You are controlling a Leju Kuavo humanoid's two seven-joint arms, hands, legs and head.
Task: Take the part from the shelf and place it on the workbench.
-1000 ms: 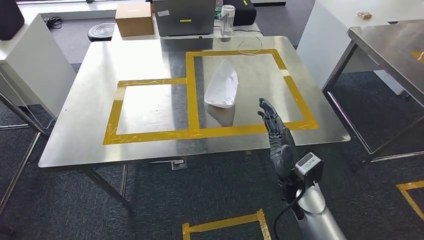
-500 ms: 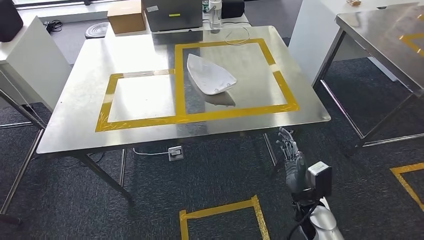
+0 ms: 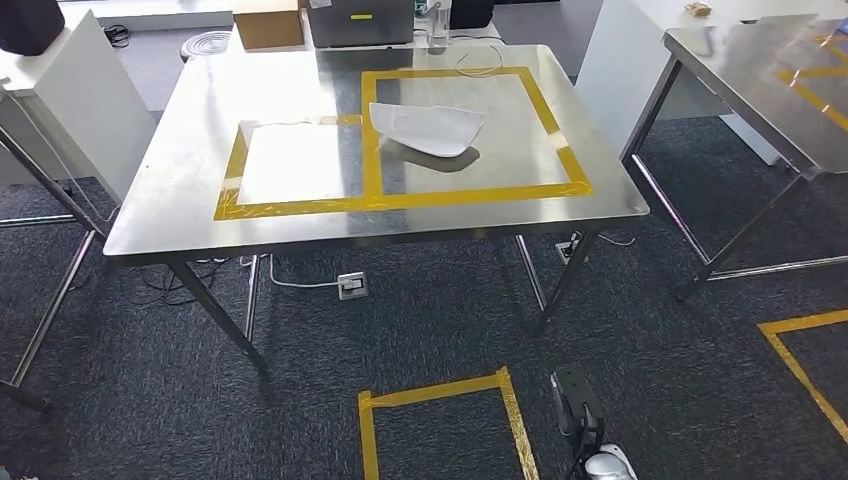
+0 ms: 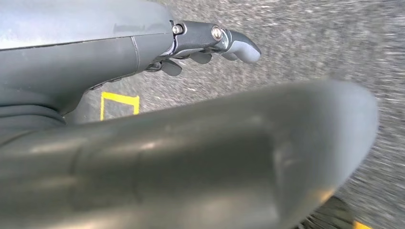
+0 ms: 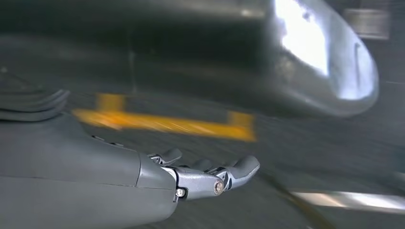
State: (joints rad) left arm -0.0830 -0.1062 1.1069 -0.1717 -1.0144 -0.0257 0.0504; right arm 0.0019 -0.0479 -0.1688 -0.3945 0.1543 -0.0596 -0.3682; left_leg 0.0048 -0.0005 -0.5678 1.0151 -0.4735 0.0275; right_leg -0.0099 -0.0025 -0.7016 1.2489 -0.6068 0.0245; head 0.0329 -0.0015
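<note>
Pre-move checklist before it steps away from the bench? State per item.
1. White part lies on the workbench: ok.
2. Part inside the larger yellow tape square: ok.
3. Left hand holds nothing, fingers apart: ok.
4. Right hand holds nothing, fingers apart: ok.
5. Both hands clear of the bench, over the carpet: ok.
6. Path behind the robot: cannot tell.

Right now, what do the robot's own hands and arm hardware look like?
Left hand: smooth grey cover, thick grey thumb, darker fingers joined by silver screws. Right hand: same grey shell and screws, ribbed cover. In the head view, a dark camera box with black cable tops the silver right arm.
</note>
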